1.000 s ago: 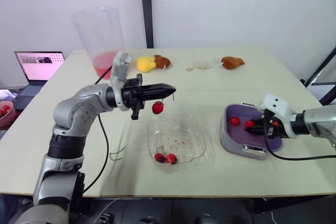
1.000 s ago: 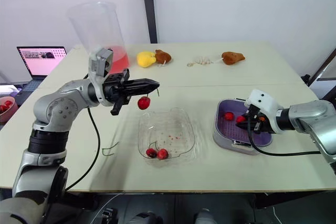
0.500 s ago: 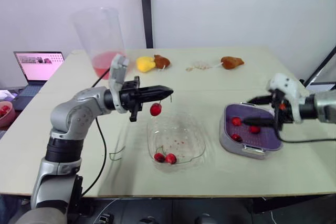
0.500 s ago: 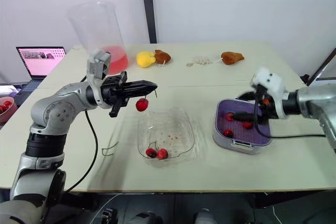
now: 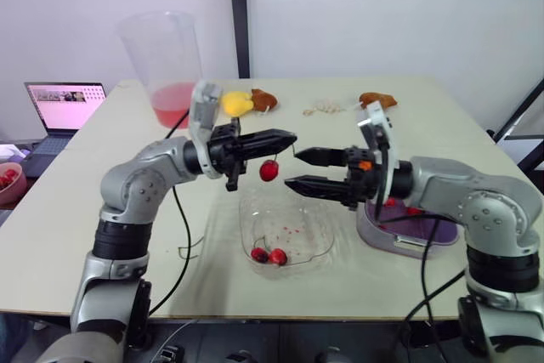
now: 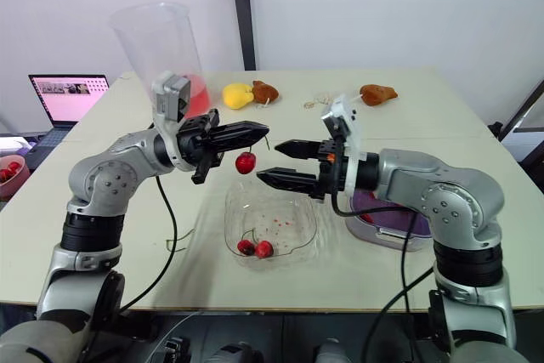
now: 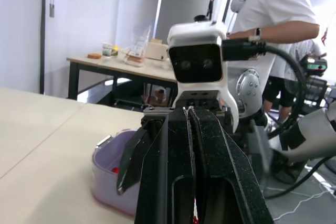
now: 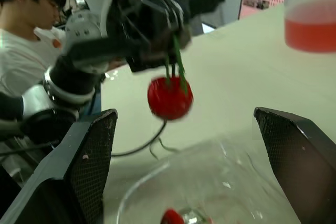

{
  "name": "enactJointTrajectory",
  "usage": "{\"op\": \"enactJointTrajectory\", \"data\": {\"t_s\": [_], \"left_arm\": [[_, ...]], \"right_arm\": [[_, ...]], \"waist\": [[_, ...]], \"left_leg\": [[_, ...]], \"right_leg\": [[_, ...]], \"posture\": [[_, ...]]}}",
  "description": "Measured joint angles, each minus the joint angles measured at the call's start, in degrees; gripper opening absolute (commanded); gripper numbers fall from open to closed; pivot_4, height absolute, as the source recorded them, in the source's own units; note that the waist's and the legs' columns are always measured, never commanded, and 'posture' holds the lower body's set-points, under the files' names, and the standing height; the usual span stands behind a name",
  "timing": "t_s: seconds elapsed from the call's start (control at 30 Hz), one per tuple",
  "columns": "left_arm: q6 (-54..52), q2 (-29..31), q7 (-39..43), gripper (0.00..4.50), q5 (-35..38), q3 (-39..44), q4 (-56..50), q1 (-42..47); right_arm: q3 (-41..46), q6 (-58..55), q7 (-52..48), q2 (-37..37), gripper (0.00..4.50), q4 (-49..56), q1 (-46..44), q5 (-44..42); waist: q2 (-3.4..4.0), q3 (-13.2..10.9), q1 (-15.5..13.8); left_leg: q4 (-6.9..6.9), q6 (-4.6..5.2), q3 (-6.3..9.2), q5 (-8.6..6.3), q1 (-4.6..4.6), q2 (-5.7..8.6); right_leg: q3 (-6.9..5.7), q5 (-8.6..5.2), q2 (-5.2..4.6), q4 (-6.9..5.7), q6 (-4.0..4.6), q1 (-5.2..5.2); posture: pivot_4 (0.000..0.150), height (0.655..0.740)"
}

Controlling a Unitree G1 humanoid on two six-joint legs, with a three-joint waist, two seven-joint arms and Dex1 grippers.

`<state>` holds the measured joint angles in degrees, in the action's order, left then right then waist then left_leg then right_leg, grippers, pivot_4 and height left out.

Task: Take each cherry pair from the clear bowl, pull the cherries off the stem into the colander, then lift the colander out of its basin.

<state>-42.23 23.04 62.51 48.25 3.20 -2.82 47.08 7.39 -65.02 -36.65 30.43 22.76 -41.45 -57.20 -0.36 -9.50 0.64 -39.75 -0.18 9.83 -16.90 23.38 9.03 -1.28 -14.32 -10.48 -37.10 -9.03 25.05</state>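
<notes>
Above the clear bowl [image 5: 316, 212], the left gripper [image 5: 286, 137] pinches a green stem [image 8: 176, 66], fingers pressed together, with a single cherry [image 5: 269, 170] dangling beneath. Right gripper [image 5: 295, 168] sits level with the fruit and just beside it, fingers spread wide, mouth toward it, not touching. Step in hand, as I read it: stripping this cherry from the stem. Next move: close on the cherry, tug it free, then carry it well to the right and drop it in the purple colander [image 5: 422, 229] sitting in its basin [image 5: 398, 242]. One cherry pair [image 5: 269, 255] lies in the bowl, so the colander lift waits.
</notes>
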Motion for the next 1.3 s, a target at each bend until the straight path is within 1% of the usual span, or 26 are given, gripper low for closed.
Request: {"op": "enactJointTrajectory", "data": {"t_s": [0.17,0.27,0.3,0.37,0.63,0.73,1.3], "left_arm": [[-0.03,-0.68,-0.40,0.00,0.14,-0.08,-0.65,-0.03],[-0.03,-0.77,-0.59,0.00,0.33,-0.09,-0.72,-0.03],[-0.03,-0.77,-0.64,0.00,0.34,-0.09,-0.72,-0.03],[-0.04,-0.77,-0.72,0.00,0.56,-0.09,-0.73,-0.03],[-0.04,-0.76,-0.74,0.00,0.71,-0.12,-0.71,-0.02],[0.04,-0.76,-0.64,0.00,0.62,-0.22,-0.64,-0.02],[0.64,-0.77,-0.52,0.00,-0.67,-0.26,0.14,-0.01]], "right_arm": [[-2.41,-0.01,3.01,-4.05,4.45,-0.26,-0.09,-0.57],[-3.10,-0.02,4.85,-4.97,3.64,-0.81,-0.18,-0.40],[-3.15,-0.02,5.41,-5.22,3.25,-1.06,-0.18,-0.38],[-3.35,-0.02,6.12,-5.28,2.32,-1.58,-0.18,-0.34],[-3.73,0.09,7.12,-5.25,2.32,-1.62,-0.18,-0.38],[-3.73,0.09,7.23,-5.25,1.58,-1.63,-0.18,-0.41],[-5.09,0.09,7.24,-4.86,1.58,-1.34,0.00,-0.34]], "waist": [[0.01,0.00,0.09],[0.01,0.00,0.10],[0.01,0.00,0.12],[0.01,0.00,0.12],[0.01,0.00,0.16],[0.01,0.00,0.16],[0.01,0.00,0.15]], "left_leg": [[0.00,0.00,0.00,0.00,0.00,0.00],[0.00,0.00,0.01,0.00,0.00,0.00],[0.00,0.00,0.01,0.00,0.00,0.00],[0.00,0.00,0.01,0.00,0.00,0.00],[0.00,0.00,0.02,0.00,0.00,0.00],[0.00,0.00,0.01,0.00,0.00,0.00],[0.00,0.00,0.02,0.00,0.00,0.00]], "right_leg": [[0.00,0.00,0.01,-0.01,0.00,0.00],[0.00,0.00,0.02,-0.02,0.00,0.00],[0.00,0.00,0.02,-0.02,0.00,0.00],[0.00,0.00,0.02,-0.02,0.00,0.01],[0.00,0.00,0.02,-0.02,0.00,0.01],[0.00,0.00,0.02,-0.02,0.00,0.01],[0.00,0.00,0.02,-0.01,0.00,0.01]], "posture": [[0.150,0.7400],[0.150,0.7400],[0.150,0.7400],[0.150,0.7400],[0.150,0.7400],[0.150,0.7400],[0.150,0.7400]]}}
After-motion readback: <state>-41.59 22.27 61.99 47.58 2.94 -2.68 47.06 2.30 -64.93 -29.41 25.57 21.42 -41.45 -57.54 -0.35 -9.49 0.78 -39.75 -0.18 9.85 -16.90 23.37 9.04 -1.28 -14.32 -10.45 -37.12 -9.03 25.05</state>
